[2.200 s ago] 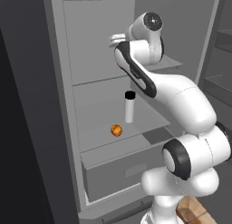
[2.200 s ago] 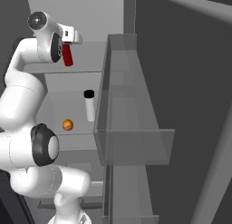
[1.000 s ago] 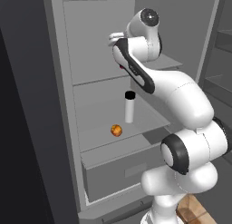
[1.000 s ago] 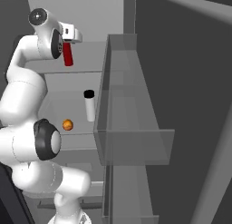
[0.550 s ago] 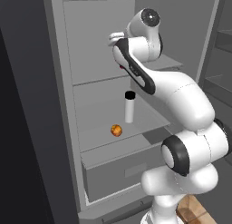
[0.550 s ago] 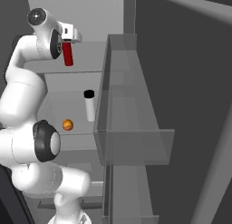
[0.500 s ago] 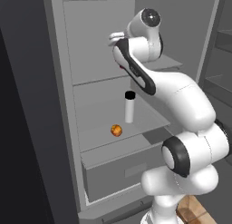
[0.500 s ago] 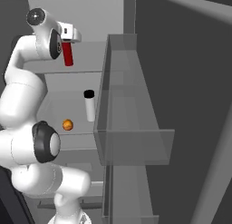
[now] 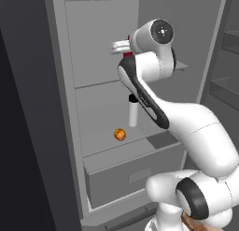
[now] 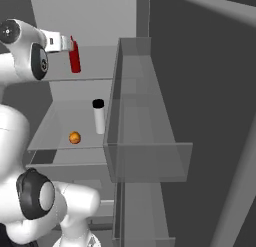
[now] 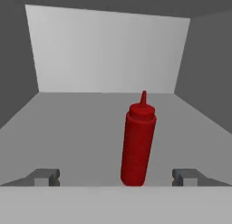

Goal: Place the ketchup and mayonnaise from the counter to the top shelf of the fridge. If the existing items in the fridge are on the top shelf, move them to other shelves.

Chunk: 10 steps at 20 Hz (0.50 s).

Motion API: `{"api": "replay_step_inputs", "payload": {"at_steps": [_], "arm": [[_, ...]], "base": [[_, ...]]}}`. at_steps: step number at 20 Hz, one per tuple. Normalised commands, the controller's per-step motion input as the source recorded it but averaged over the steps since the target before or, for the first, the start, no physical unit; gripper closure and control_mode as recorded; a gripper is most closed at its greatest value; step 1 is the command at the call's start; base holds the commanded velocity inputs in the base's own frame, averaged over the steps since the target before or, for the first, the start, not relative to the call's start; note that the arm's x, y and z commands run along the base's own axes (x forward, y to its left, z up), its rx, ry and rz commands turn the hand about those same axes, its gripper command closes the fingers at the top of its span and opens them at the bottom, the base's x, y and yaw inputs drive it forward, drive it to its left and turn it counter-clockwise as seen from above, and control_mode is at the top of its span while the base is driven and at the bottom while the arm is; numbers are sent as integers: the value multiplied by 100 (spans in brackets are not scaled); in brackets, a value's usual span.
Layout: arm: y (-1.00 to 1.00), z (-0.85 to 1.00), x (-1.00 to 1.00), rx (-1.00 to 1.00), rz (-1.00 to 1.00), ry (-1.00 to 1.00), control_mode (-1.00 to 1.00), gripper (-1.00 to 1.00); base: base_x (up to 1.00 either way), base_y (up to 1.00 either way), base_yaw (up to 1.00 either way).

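The fridge (image 9: 60, 108) stands open, a tall grey cabinet with a pale interior, and its door (image 10: 200, 116) swings out to the right with a clear bin (image 10: 145, 156) fixed to its inner face. Inside, the top shelf (image 10: 95, 66) carries the ketchup (image 10: 74, 56), a slim red squeeze bottle standing upright on the board with its pointed cap up. In the hand view the bottle (image 11: 137, 143) stands a little tilted in the picture, in the middle of the shelf floor (image 11: 68, 137), with the pale back wall behind it.

The shelf below (image 10: 55, 131) holds two things: a white bottle, upright with its dark lid on top, and a small orange ball (image 10: 74, 137) lying just left of it, apart from it. From the left base view the white bottle and the ball (image 9: 120, 134) sit near each other on that same board, above the grey drawer (image 9: 130, 176).

The pincer (image 11: 116, 177) reaches in at the level of the top shelf. Its two fingertips (image 11: 44, 176) stand spread wide, one on each side of the bottle's base, clear of the red plastic, so it grips nothing.
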Motion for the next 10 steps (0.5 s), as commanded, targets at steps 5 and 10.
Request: {"api": "replay_step_inputs", "payload": {"at_steps": [5,10], "arm": [[13,1,-100,0,0,-1,-100,-100],[9,-1,-100,0,0,1,-100,-100]], "base": [[0,0,0],[0,0,0]]}}
